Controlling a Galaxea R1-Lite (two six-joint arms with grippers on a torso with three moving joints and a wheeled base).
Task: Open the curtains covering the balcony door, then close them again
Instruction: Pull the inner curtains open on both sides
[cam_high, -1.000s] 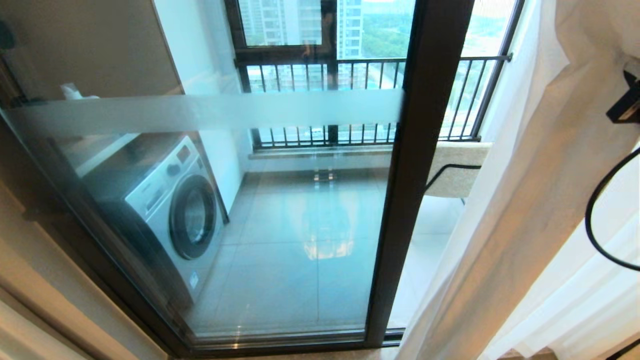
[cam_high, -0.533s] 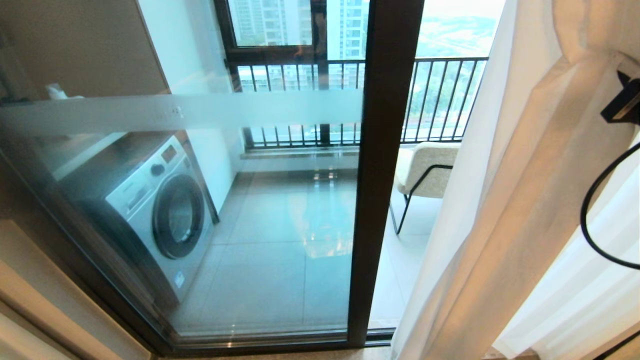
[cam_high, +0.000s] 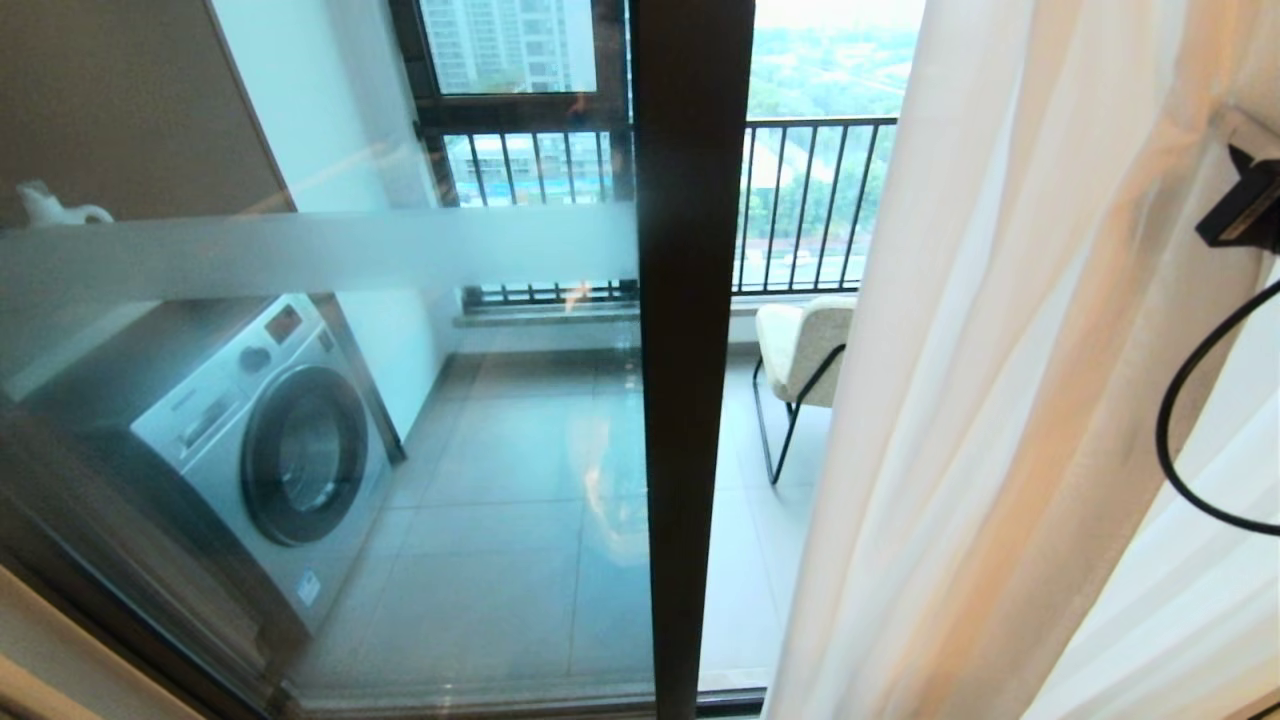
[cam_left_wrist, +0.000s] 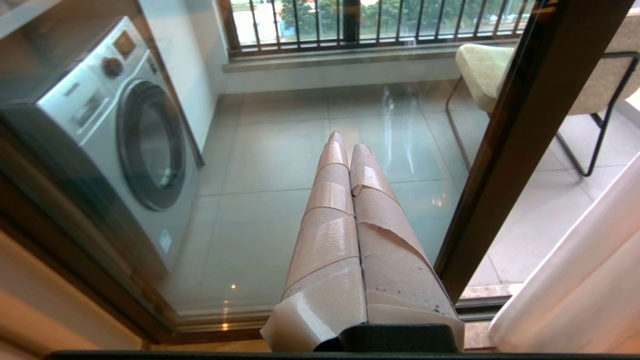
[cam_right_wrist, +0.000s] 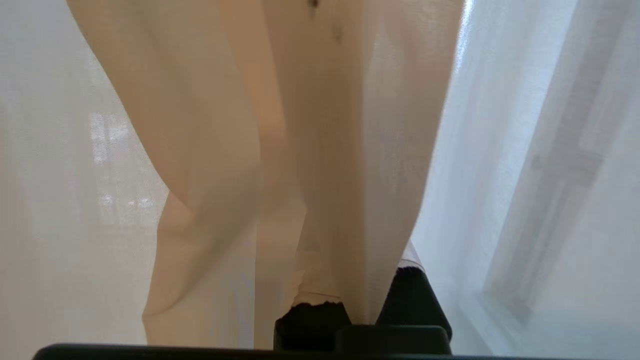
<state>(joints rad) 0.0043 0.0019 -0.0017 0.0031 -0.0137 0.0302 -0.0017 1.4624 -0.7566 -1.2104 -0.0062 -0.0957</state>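
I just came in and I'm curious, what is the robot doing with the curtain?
The right gripper is shut on the curtains, which are bunched to the right of the balcony door. The glass is mostly uncovered, showing a washing machine and a chair outside. The left gripper is shut, holding nothing.

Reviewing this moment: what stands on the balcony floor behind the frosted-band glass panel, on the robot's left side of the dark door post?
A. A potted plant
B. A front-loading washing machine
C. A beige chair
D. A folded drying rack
B. The head view shows a silver front-loading washing machine with a round door behind the glass panel; the beige chair sits on the other side of the door post.
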